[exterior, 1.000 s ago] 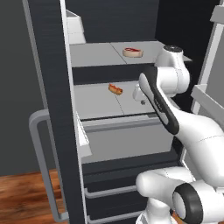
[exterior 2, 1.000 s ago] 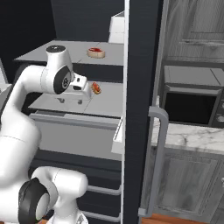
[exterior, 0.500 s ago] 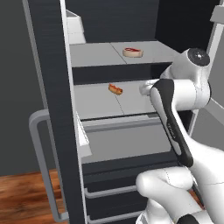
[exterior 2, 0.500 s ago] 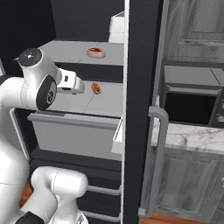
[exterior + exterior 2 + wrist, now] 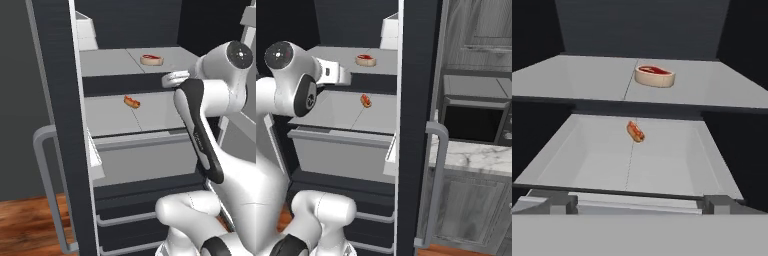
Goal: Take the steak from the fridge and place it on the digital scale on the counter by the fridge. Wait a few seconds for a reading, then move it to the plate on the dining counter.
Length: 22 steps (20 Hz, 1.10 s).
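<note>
Your hand (image 5: 640, 204) sits at the front of the open fridge (image 5: 65, 125), its two dark fingertips (image 5: 559, 204) spread wide at the corners of the hand view, with nothing held between them. From the left base view you see the white wrist still short of the front edge of the upper shelf (image 5: 115, 62), level with it; the right base view shows the same wrist reaching in from the left. Just ahead of and below the hand lies the light grey lower shelf (image 5: 632, 165), a shallow tray-like bay with a front lip. On it, about mid-depth and near the centre seam, you have the sausage in a bun (image 5: 635, 131), lying at a slant, apart from the walls. Above and farther back is the upper shelf, flat and pale grey. The steak (image 5: 655, 76) rests on it, red on top with a pale tan rim, lying flat just right of the centre seam and well back from the shelf's front edge. The hand is well apart from the steak, not touching it. In the right base view the steak (image 5: 365, 60) sits beyond the wrist, and off to the right of the fridge door a marble counter (image 5: 476, 155) runs above grey cabinets.
</note>
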Available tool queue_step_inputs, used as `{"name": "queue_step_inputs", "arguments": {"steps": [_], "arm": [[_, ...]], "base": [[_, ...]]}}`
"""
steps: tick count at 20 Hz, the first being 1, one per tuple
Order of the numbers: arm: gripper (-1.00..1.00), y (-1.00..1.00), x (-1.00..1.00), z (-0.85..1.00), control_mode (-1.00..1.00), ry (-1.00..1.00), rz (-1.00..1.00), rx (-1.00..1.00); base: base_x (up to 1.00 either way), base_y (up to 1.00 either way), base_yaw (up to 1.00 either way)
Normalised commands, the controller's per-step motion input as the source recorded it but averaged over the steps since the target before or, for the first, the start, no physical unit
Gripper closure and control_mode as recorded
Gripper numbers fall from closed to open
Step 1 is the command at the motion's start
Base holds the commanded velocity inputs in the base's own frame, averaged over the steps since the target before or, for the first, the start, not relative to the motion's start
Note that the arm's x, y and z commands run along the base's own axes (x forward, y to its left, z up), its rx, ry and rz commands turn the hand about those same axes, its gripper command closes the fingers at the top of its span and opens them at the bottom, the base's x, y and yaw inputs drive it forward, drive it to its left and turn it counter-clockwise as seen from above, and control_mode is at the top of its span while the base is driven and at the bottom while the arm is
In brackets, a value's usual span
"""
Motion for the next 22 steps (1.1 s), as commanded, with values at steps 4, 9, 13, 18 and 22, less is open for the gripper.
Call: {"name": "queue_step_inputs", "arguments": {"steps": [4,9,13,18,22], "arm": [[-1.00,-0.11,0.42,0.46,-1.00,-0.02,0.00,0.00],[-1.00,-0.10,0.67,0.17,-1.00,0.00,0.00,0.00],[-1.00,-0.10,0.75,0.01,-1.00,0.01,0.00,0.00],[-1.00,-0.16,0.72,-0.01,-1.00,0.01,0.00,0.00],[-1.00,-0.15,0.62,-0.10,-1.00,0.00,0.00,0.00]], "base": [[0.00,0.00,0.00],[0.00,0.00,0.00],[0.00,0.00,0.00],[0.00,0.00,0.00],[0.00,0.00,0.00]]}}
